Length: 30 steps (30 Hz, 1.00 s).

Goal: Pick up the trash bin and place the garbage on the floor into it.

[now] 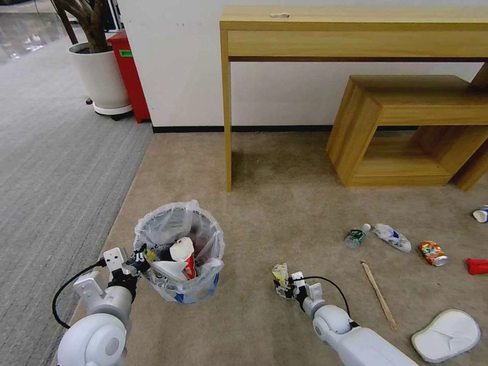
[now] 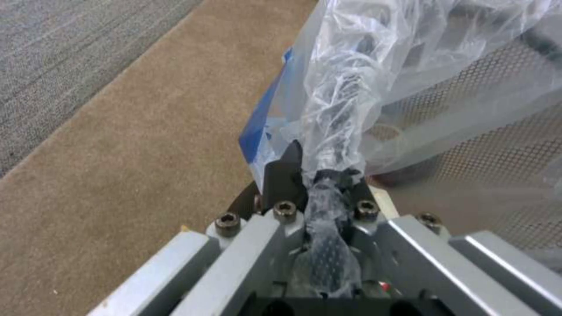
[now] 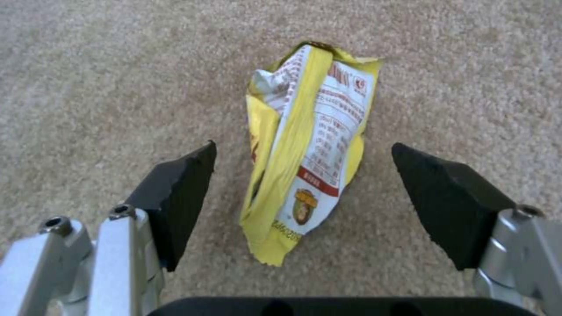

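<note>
A white slipper (image 1: 446,335) and blue-white cup (image 1: 481,214) are partly cut off at the head view's edge.

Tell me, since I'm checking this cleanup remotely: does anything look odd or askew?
Yes. The trash bin hangs tilted, because the left gripper pinches only its rim and bunched plastic liner. The right gripper, open, straddles a crumpled yellow wrapper on the floor.

Left hand (image 2: 325,175) clamped on trash bin (image 2: 468,109) rim, tan floor (image 2: 146,153)
</note>
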Available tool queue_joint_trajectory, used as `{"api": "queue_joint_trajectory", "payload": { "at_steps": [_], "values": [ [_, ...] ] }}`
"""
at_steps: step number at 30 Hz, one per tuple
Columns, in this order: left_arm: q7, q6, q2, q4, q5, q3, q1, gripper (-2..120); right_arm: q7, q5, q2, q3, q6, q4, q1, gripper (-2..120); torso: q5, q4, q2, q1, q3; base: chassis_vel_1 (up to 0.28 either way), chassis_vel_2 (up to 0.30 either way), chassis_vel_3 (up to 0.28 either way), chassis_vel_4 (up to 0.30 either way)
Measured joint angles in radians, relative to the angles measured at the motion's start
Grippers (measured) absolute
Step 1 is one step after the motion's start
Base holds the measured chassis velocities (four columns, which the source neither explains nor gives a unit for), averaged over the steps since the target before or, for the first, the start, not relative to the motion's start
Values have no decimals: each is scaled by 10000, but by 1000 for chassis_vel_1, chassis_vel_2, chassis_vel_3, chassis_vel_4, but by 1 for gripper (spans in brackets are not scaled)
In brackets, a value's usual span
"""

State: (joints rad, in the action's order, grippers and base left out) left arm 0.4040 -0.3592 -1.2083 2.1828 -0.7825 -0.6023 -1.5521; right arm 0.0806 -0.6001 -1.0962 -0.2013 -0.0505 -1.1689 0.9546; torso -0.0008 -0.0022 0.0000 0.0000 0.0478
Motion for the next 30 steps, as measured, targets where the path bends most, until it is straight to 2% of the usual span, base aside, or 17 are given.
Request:
{"api": "queue_joint_trajectory", "payload": {
  "at_steps": [30],
  "values": [
    [-1,29,-30,140,11,1,-58,1,22,301,-329,-163,152,508,-234,68,0,0,0,1,0,0,0,0,0]
  ]
}}
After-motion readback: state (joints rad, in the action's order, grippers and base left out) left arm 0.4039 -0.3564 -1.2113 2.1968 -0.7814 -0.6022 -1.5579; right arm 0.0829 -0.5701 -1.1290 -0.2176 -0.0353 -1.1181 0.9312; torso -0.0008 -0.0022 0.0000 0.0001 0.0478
